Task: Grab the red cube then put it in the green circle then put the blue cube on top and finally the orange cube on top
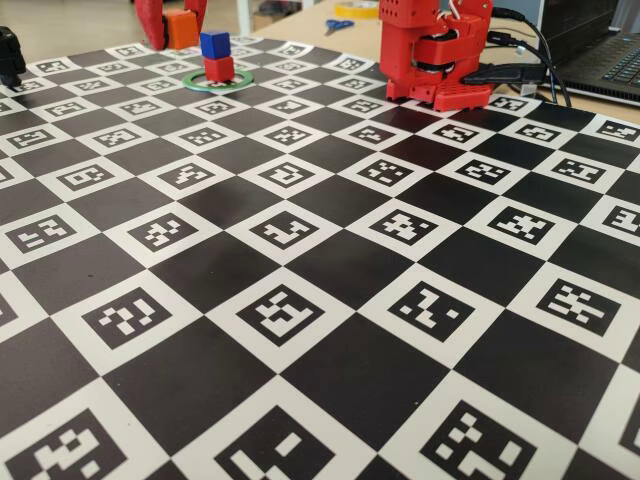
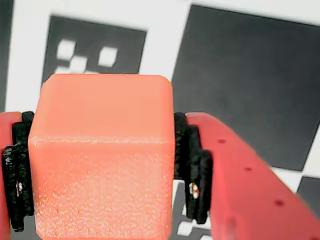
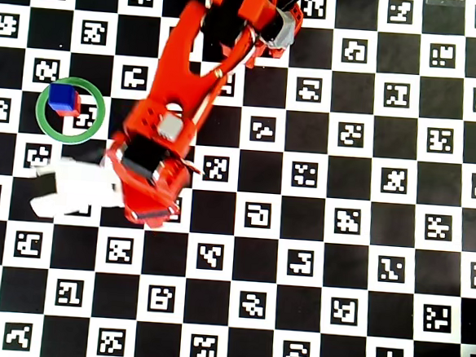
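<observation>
My gripper (image 1: 176,38) is shut on the orange cube (image 1: 182,27), which hangs in the air at the far left of the fixed view, just left of and above the stack. The wrist view is filled by that orange cube (image 2: 100,155), clamped between the black pads (image 2: 192,167) of the gripper (image 2: 105,170). The red cube (image 1: 220,68) stands inside the green circle (image 1: 236,84) with the blue cube (image 1: 214,44) on top of it. From overhead, the blue cube (image 3: 61,97) covers most of the red cube (image 3: 75,105) in the upper left part of the green circle (image 3: 67,140). The arm's white wrist housing (image 3: 74,187) hides the gripper and orange cube there.
The red robot base (image 1: 435,55) stands at the back right on the checkerboard mat (image 1: 320,300). Behind it lie cables (image 1: 540,60) and a laptop (image 1: 610,60). Scissors (image 1: 338,25) lie beyond the mat, and a black object (image 1: 10,55) stands at the left edge.
</observation>
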